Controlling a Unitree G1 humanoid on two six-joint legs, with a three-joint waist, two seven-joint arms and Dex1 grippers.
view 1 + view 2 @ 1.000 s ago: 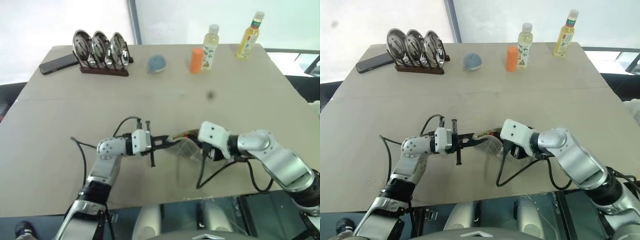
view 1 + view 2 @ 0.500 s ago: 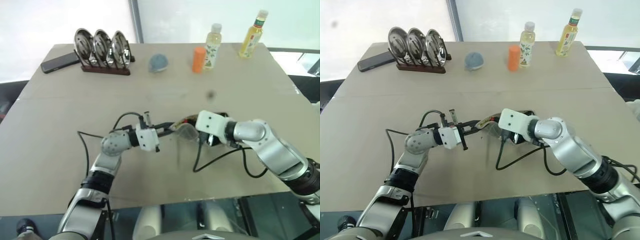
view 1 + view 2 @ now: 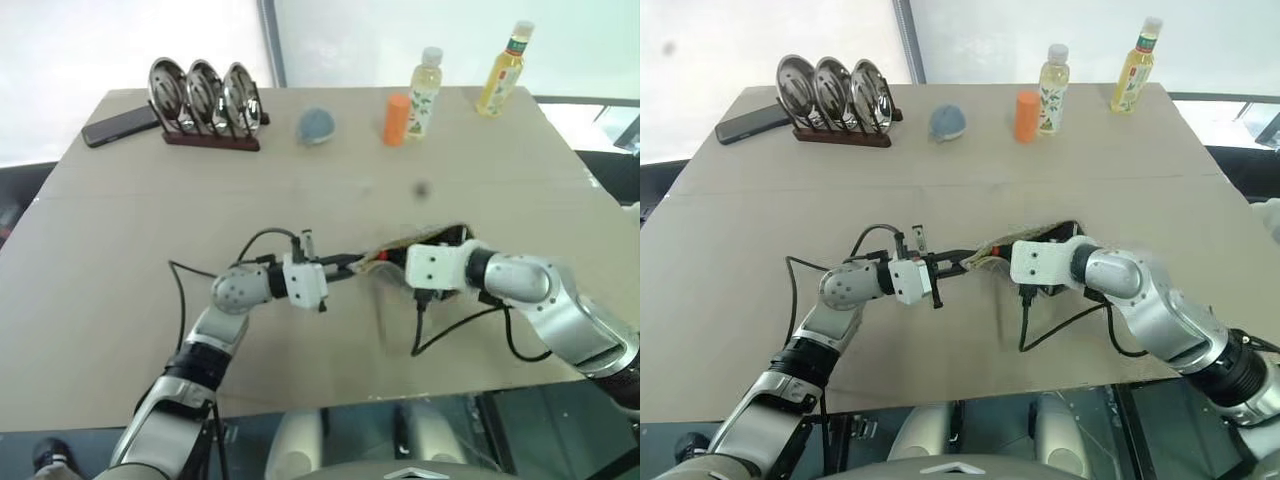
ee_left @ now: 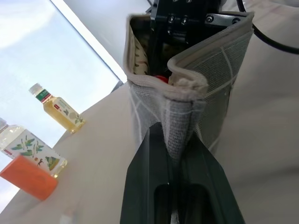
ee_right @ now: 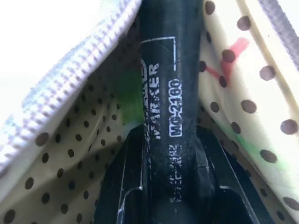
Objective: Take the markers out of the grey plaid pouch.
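Grey plaid fabric pouch [image 4: 205,79] with dotted yellowish lining held near the tabletop [image 3: 150,240] front edge. Left tool [image 4: 180,154] clamped on its corner fold. Right tool [image 5: 170,163] inside the pouch mouth, fingers closed around a black marker [image 5: 170,70] with printed lettering.

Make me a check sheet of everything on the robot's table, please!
Surface: tan table, bare in front.
Job's things: grey pouch open, held up between both grippers; black marker inside it.
Clutter: lid rack, phone, ball, orange container, two bottles along far edge.
Grippers: left gripper shut on pouch edge; right gripper inside pouch, shut on marker.
Cables: black cables at both wrists.
Surroundings: nothing seen.
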